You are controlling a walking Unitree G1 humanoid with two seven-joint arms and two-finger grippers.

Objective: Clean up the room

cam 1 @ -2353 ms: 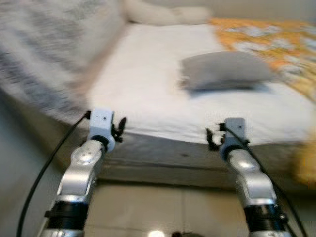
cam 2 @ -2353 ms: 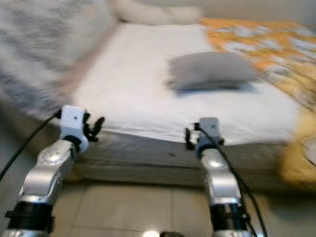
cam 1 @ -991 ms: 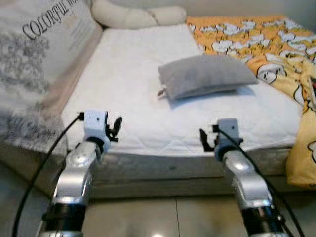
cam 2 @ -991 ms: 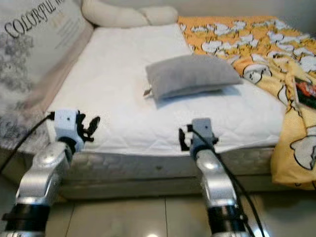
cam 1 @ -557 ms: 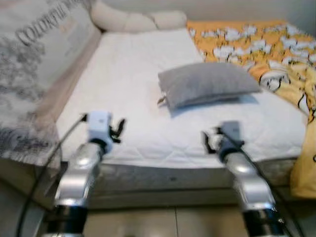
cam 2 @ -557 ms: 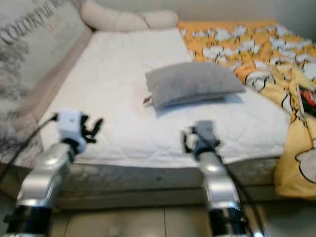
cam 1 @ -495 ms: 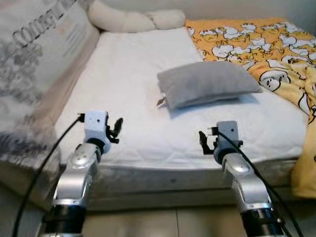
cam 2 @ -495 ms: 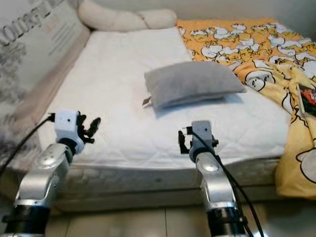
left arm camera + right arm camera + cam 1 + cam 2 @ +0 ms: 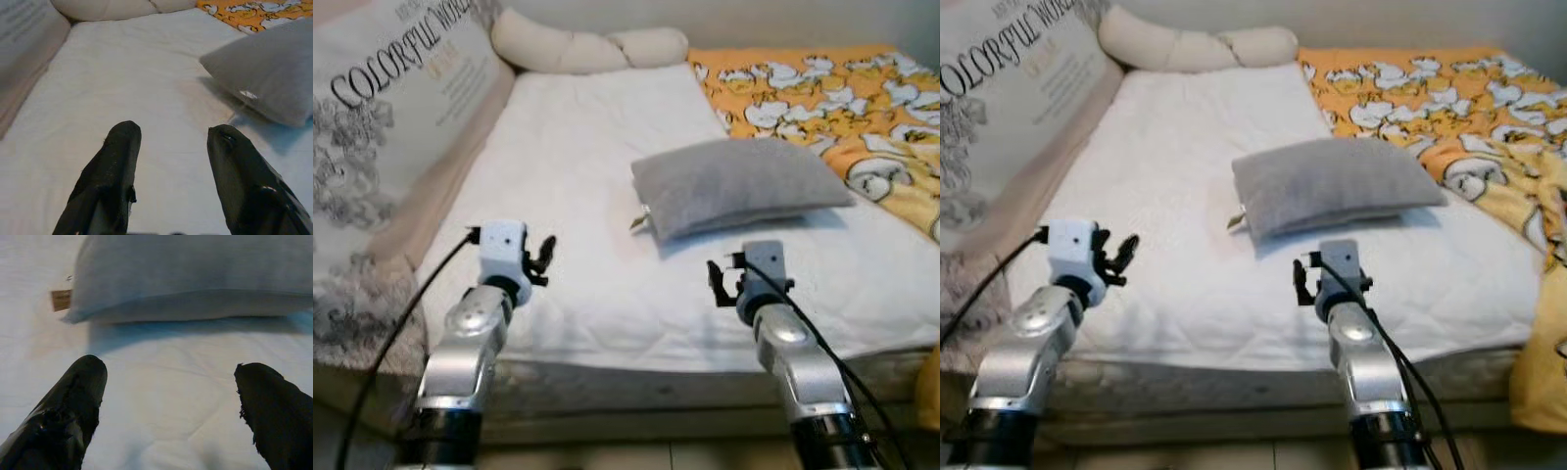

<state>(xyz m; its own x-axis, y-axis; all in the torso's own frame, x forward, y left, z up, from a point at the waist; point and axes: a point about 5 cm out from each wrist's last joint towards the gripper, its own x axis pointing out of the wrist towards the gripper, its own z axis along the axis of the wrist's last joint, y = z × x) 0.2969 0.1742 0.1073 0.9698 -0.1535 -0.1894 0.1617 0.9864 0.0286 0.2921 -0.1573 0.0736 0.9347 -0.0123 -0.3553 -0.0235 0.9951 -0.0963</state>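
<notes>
One soft grey rectangular pillow [image 9: 740, 183] lies on the white quilted bed [image 9: 578, 176]. The right wrist view reveals its small brown tag [image 9: 60, 299]. The left gripper [image 9: 171, 142] and right gripper [image 9: 171, 377] hover above the near bed edge, both spread, holding nothing.

Home bedroom, white mattress [image 9: 568, 166], grey pillow [image 9: 739, 184], duck-print blanket [image 9: 822, 88]

We have drawn nearer the bed [image 9: 587, 196]; both arms now reach over its near edge, toward the grey pillow [image 9: 739, 184].
</notes>
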